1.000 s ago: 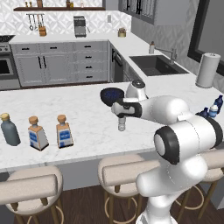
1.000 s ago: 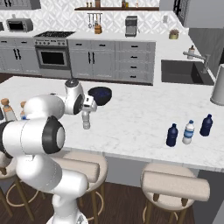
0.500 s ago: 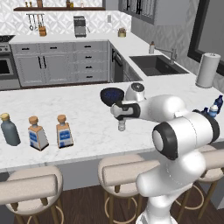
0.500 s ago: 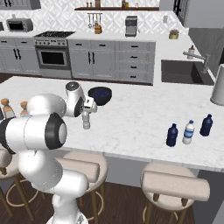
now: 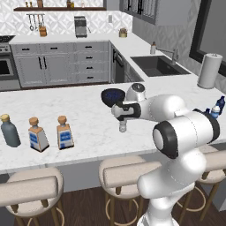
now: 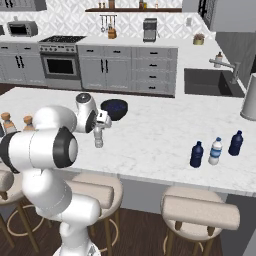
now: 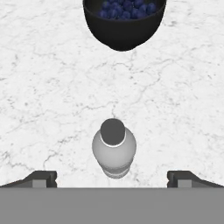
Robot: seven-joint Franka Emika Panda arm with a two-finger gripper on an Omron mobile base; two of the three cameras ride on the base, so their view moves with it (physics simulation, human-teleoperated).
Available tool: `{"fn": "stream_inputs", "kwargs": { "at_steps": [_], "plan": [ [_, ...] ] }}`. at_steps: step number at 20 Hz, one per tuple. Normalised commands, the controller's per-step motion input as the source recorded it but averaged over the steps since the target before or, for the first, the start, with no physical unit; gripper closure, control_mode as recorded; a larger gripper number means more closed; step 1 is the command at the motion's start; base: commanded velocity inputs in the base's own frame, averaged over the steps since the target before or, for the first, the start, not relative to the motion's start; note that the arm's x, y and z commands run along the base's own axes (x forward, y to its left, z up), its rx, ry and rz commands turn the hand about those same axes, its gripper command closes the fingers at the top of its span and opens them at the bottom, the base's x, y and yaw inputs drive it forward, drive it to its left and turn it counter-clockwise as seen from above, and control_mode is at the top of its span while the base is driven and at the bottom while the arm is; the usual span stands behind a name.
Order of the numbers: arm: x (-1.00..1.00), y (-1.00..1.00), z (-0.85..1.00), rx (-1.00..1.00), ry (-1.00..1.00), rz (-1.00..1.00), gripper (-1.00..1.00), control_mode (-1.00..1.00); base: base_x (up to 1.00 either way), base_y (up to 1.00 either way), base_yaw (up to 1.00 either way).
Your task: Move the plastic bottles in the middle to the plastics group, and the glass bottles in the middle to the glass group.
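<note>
A small clear plastic bottle [image 7: 113, 151] with a dark grey cap stands upright on the white marble counter [image 5: 88, 119], just in front of a dark bowl. My gripper [image 7: 113, 179] hangs straight above it, open, with one fingertip on each side of the bottle [image 5: 123, 128] and no contact. From the right base view the gripper [image 6: 99, 131] sits right over the bottle [image 6: 99, 141]. At the counter's right end stand a dark navy bottle [image 6: 197, 154], a clear blue-banded one [image 6: 215, 151] and a dark blue one [image 6: 235, 143]. At the left end stand a grey-blue bottle [image 5: 9, 131] and two square cork-stoppered bottles [image 5: 37, 134] [image 5: 65, 132].
A dark bowl of blueberries [image 7: 124, 22] sits close behind the clear bottle. A paper towel roll [image 5: 209, 70] and the sink [image 5: 154, 65] lie at the far right. Bar stools [image 5: 128, 172] line the counter's near edge.
The hand has dipped very slightly over the clear bottle. The bottles and bowl have not moved.
</note>
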Motion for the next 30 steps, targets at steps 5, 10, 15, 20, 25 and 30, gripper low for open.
{"fn": "stream_inputs", "kwargs": {
  "at_steps": [5,10,15,20,25,30],
  "plan": [
    [0.11,0.0,0.0,0.0,0.15,0.0,-1.0,-1.0,0.0,0.0,0.0],
    [0.12,0.0,0.0,0.0,0.16,0.0,-1.0,-1.0,0.0,0.0,0.0],
    [0.03,0.0,-0.05,0.0,0.04,0.0,-1.0,-1.0,0.0,0.0,0.0],
    [0.07,0.0,-0.15,0.0,0.0,0.0,-1.0,-1.0,0.0,0.0,0.0],
    [0.0,0.0,-0.11,0.0,0.0,0.0,-1.0,-1.0,0.0,0.0,0.0],
    [0.01,0.01,-0.1,0.0,0.0,0.0,-1.0,-1.0,0.0,0.0,0.0]
  ]
}}
